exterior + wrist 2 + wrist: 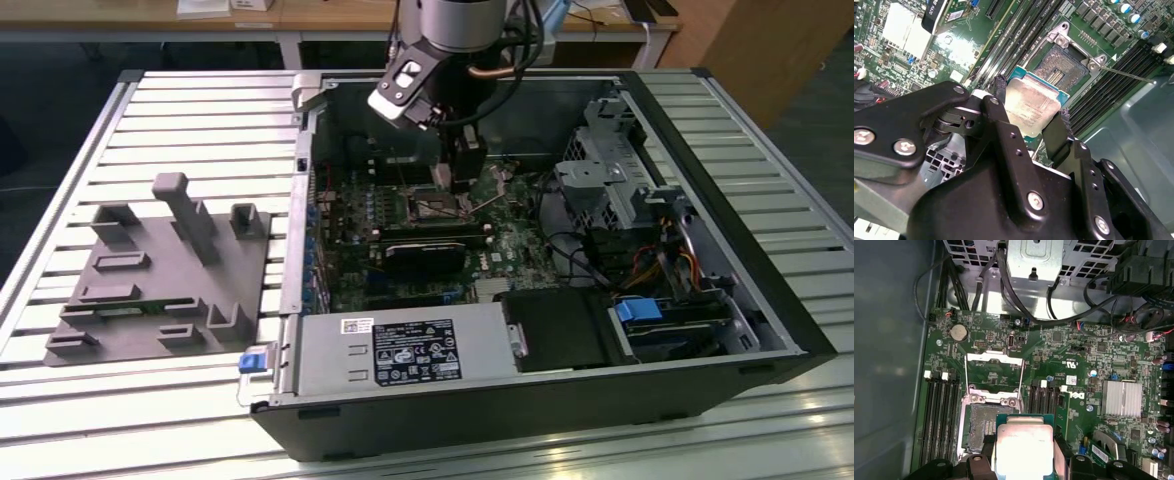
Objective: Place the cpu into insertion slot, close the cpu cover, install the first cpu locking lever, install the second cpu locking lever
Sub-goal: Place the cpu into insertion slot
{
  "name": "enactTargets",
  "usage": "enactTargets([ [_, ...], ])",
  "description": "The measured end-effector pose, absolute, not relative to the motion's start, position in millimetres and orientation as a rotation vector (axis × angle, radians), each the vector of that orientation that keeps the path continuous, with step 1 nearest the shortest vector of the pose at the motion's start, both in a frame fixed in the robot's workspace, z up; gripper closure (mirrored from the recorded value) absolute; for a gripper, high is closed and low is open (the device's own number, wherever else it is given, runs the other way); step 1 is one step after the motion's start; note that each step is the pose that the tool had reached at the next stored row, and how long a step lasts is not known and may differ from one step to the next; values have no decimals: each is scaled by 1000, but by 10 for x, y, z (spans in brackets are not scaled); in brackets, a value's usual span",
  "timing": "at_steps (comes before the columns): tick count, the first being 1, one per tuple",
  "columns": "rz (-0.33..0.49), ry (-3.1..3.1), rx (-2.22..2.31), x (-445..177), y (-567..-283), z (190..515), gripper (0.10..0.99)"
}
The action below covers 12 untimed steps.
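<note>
My gripper (1031, 104) is shut on the cpu (1030, 111), a flat silver-tan square chip pinched by its edges between two black fingers (1000, 87). In the first wrist view the cpu (1024, 449) hangs just beside the insertion slot (980, 426), partly over its edge and above the board. The insertion slot (1064, 65) lies open, its pin field bare inside a silvery rim. The cpu cover (993, 371) is swung back, standing up behind the socket. A thin lever rod (1126, 75) sticks out free. In the exterior view the gripper (463, 185) hovers over the insertion slot (434, 208).
The open computer case (747, 300) lies on a slatted table. Black memory slots (941, 415) flank the socket. A drive cage (601, 175) and cables (1019, 305) crowd one side. A power supply (400, 352) sits at the front. A grey fixture (160, 270) rests at the exterior view's left.
</note>
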<state>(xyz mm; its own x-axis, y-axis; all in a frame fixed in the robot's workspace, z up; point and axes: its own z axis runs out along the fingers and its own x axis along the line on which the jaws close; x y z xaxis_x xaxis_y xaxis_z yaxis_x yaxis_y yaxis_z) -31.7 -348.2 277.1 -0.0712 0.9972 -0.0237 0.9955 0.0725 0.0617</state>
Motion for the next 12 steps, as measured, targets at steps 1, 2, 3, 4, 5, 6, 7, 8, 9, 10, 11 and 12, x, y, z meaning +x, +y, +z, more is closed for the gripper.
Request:
enactTargets([
  [1, 44, 2256, 2099, -317, -3481, 2765, 545],
  [2, 44, 2256, 2099, -317, -3480, 2759, 545],
  [3, 43, 2256, 2099, -317, -3479, 2754, 545],
  [4, 42, 2256, 2099, -317, -3478, 2748, 545],
  [5, 41, 2256, 2099, -317, -3477, 2743, 545],
  [6, 41, 2255, 2099, -317, -3476, 2737, 545],
  [7, 40, 2255, 2098, -317, -3475, 2732, 545],
  [8, 39, 2255, 2098, -317, -3474, 2727, 545],
  [9, 39, 2255, 2098, -317, -3473, 2722, 545],
  [10, 38, 2255, 2098, -317, -3472, 2716, 545],
  [11, 37, 2255, 2098, -317, -3471, 2711, 545],
  [12, 37, 2254, 2097, -317, -3469, 2705, 545],
])
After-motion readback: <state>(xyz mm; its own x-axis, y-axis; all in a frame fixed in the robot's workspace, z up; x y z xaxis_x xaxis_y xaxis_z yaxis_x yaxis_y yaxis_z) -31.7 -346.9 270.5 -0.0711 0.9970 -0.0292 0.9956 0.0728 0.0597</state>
